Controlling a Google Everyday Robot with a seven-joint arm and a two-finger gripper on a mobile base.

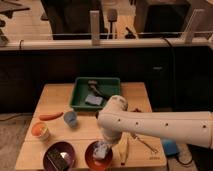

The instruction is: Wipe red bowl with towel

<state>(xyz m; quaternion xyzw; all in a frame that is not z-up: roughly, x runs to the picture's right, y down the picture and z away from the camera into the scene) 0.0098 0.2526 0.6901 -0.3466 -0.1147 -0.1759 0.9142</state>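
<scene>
Gripper (106,144) on the towel (101,150) inside the red bowl (88,158).

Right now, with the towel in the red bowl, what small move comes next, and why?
Probably sweep the hand in a small circle: it sits low over the round red bowl, and the pale crumpled towel already lies inside, under it.

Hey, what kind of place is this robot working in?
Probably an office or lab test area, not a home kitchen: a lone wooden table, a green bin on it, a glass partition behind. The gripper is down at the red bowl with the towel.
</scene>
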